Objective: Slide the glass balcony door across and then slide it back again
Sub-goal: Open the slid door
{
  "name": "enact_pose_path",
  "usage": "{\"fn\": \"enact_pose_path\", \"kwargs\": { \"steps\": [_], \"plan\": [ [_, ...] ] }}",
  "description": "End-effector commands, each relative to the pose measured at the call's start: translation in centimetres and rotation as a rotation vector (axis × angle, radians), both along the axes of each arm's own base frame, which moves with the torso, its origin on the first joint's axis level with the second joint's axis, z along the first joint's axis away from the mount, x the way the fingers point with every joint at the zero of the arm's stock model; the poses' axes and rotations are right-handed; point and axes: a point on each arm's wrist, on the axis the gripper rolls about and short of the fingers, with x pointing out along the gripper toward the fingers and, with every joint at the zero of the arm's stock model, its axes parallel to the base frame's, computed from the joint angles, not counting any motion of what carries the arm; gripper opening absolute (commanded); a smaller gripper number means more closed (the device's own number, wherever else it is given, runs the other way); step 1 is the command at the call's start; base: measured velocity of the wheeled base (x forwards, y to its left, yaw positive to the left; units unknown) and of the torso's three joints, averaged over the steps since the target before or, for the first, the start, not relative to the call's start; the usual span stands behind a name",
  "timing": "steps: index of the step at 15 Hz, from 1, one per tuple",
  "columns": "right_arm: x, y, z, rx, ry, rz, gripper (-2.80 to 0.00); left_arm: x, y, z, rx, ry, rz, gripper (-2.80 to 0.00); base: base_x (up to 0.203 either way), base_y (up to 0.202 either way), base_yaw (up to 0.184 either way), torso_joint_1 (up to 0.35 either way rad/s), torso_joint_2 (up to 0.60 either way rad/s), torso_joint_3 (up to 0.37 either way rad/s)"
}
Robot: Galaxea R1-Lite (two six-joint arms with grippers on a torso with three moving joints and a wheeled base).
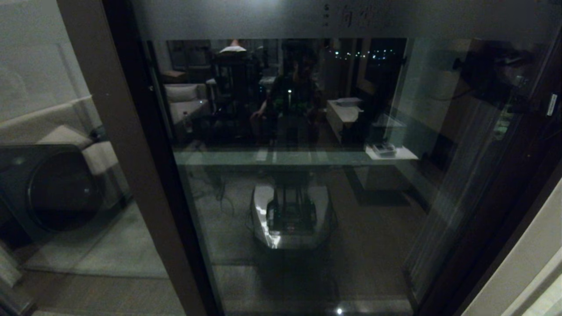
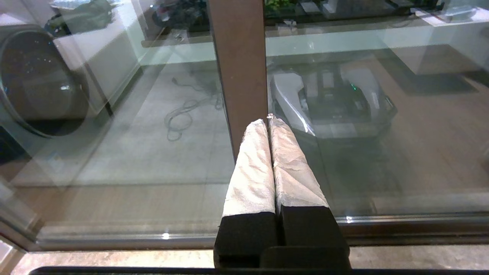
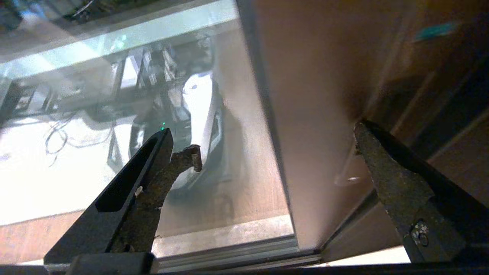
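Observation:
The glass balcony door point(image 1: 307, 272) fills the head view, a tall pane that mirrors the room. A brown stile point(image 1: 131, 175) runs down its left side and a dark frame point(image 1: 496, 210) down its right. Neither arm shows directly in the head view. In the left wrist view my left gripper point(image 2: 267, 121) is shut and empty, its white-wrapped fingers point(image 2: 252, 168) pressed together with the tips just before a brown stile point(image 2: 237, 76); I cannot tell if they touch it. In the right wrist view my right gripper point(image 3: 275, 149) is open, its fingers either side of a brown stile point(image 3: 317, 114) low by the track.
Behind the left pane stands a washing machine with a round dark door point(image 1: 57, 188) point(image 2: 38, 80). The bottom track point(image 2: 401, 225) point(image 3: 237, 252) runs along the floor. A pale wall point(image 1: 527, 263) lies at the far right. The robot's base is mirrored in the glass point(image 1: 290, 215).

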Motion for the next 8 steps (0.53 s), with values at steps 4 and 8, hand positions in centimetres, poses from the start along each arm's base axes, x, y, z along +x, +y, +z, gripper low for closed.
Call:
{"fn": "enact_pose_path", "kwargs": {
  "steps": [4, 8],
  "plan": [
    [0.2, -0.6, -0.5, 0.003, 0.010, -0.009, 0.00, 0.0, 0.0, 0.0, 0.001, 0.000, 0.001, -2.80, 0.000, 0.000, 0.000, 0.000, 0.00, 0.000],
    [-1.2, -1.3, -0.8, 0.020, 0.026, -0.020, 0.00, 0.0, 0.0, 0.0, 0.001, 0.000, 0.000, -2.80, 0.000, 0.000, 0.000, 0.000, 0.00, 0.000]
  ]
}}
